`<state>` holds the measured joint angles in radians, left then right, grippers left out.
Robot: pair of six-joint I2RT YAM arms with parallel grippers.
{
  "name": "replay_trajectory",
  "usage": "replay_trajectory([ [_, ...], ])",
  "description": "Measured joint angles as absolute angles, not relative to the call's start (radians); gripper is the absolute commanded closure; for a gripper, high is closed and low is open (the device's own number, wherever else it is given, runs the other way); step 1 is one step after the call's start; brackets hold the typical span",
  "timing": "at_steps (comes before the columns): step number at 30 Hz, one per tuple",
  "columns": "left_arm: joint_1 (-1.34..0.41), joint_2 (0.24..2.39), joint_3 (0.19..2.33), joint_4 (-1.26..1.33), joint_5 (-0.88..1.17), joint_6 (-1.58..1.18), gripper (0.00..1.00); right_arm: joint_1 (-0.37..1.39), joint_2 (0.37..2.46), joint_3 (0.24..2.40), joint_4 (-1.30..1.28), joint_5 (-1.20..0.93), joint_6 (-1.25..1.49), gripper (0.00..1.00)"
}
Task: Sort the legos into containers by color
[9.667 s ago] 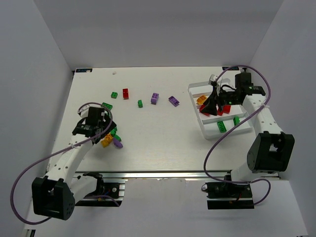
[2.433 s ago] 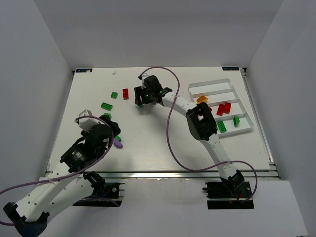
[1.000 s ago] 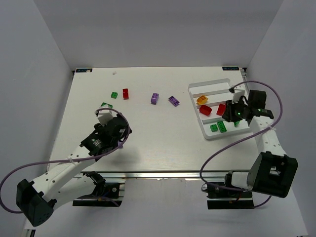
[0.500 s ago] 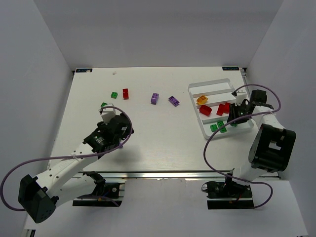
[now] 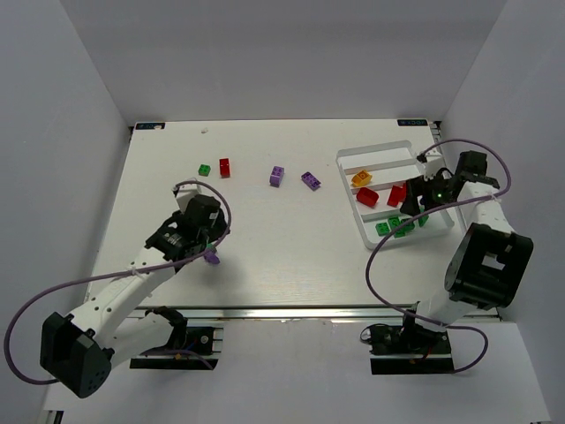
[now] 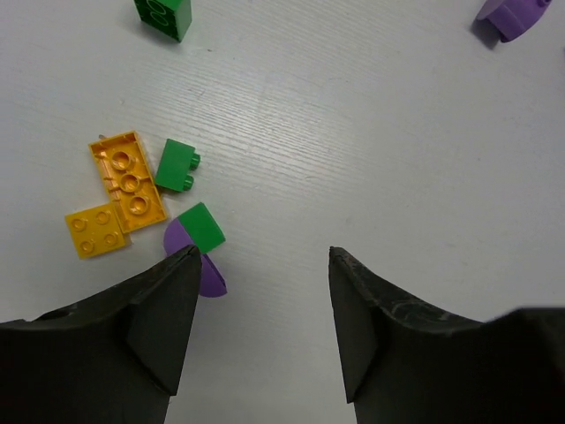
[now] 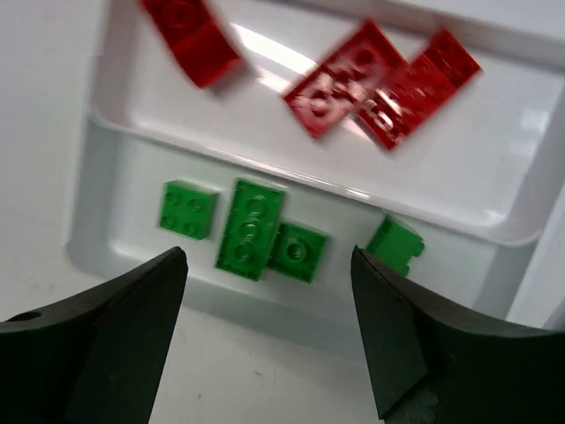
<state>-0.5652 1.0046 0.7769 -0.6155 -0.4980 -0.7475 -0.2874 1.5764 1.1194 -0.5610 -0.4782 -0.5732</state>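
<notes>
Jaws of the left gripper (image 6: 261,283) stand spread with nothing between them, above the table (image 6: 371,132); one finger's tip overlaps a purple rounded piece (image 6: 210,276), and whether they touch cannot be told; jaws of the right gripper (image 7: 267,283) are likewise wide apart and empty, hanging over the white tray (image 7: 95,168) at the table's right side. In the tray lie four green bricks (image 7: 252,228) in the nearest compartment; red bricks (image 7: 340,78) in the next one, at least three, though blurred; one orange piece (image 5: 360,177) in the second-farthest. Loose on the table by the left gripper are two yellow-orange plates (image 6: 128,175), three small green blocks (image 6: 177,165) and one purple piece; farther off, one green square (image 5: 204,170), one red block (image 5: 224,167) and two purple blocks (image 5: 277,175).
</notes>
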Motion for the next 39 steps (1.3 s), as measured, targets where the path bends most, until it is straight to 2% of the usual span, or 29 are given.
replay_trajectory([
  [1,-0.541,1.013,0.779,-0.615,-0.476,-0.737,0.39,-0.29,1.566,1.143,-0.606,-0.529,-0.62,0.19],
  [2,-0.515,1.021,0.779,-0.612,-0.451,-0.728,0.53,-0.291,1.553,1.167,-0.654,-0.587,-0.671,0.19],
  [4,-0.471,1.04,0.779,-0.61,-0.408,-0.712,0.56,-0.29,1.519,1.199,-0.736,-0.691,-0.775,0.21],
  [6,-0.431,1.063,0.78,-0.609,-0.367,-0.692,0.53,-0.283,1.482,1.208,-0.802,-0.777,-0.855,0.22],
  [9,-0.382,1.112,0.791,-0.615,-0.327,-0.661,0.36,-0.26,1.433,1.202,-0.883,-0.87,-0.936,0.22],
  [11,-0.36,1.156,0.81,-0.624,-0.317,-0.635,0.33,-0.243,1.409,1.187,-0.904,-0.904,-0.963,0.22],
  [17,-0.315,1.274,0.868,-0.632,-0.314,-0.552,0.33,-0.208,1.371,1.146,-0.927,-0.957,-0.981,0.22],
  [29,-0.272,1.498,0.927,-0.609,-0.292,-0.41,0.41,-0.207,1.369,1.119,-0.912,-1.006,-0.936,0.22],
  [39,-0.261,1.572,0.929,-0.574,-0.271,-0.36,0.46,-0.207,1.367,1.114,-0.889,-1.016,-0.894,0.22],
])
